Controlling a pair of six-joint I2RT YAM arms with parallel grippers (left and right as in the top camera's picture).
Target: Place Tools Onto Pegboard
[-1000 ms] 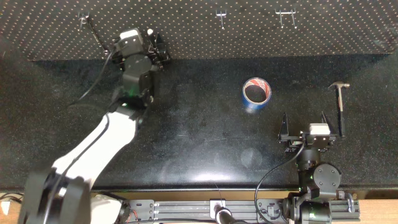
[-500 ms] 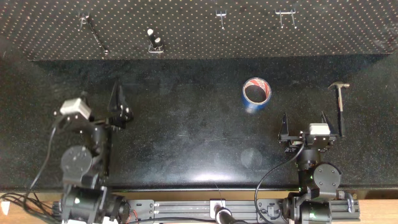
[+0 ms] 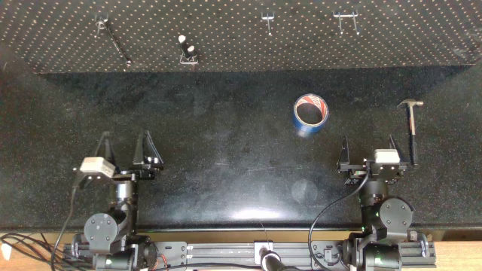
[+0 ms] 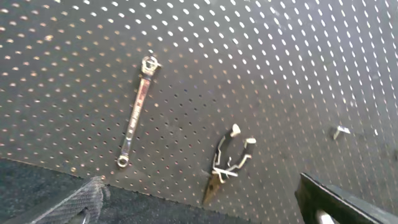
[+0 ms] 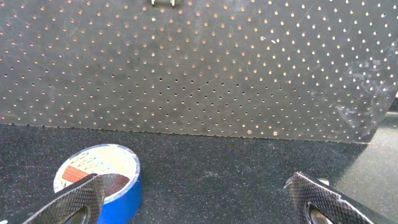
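Blue tape (image 3: 304, 128) next, I judge: right pincer (image 3: 368, 141), open and empty like the left pincer (image 3: 124, 136), should straddle its wall.

worktop (image 3: 226, 143): black, matte, faint light glare near front | back wall: dark pegboard (image 3: 422, 38), upright | front edge: metal rail (image 3: 215, 252), wood-toned strip (image 3: 461, 265) below | cables (image 3: 22, 245) at left corner

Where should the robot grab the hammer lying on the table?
Probably the thin handle of the hammer, near its middle, coming straight down from above with the right tool, which sits beside it. The hammer lies flat on the black table, head toward the pegboard, so the straight handle is easiest to pinch.
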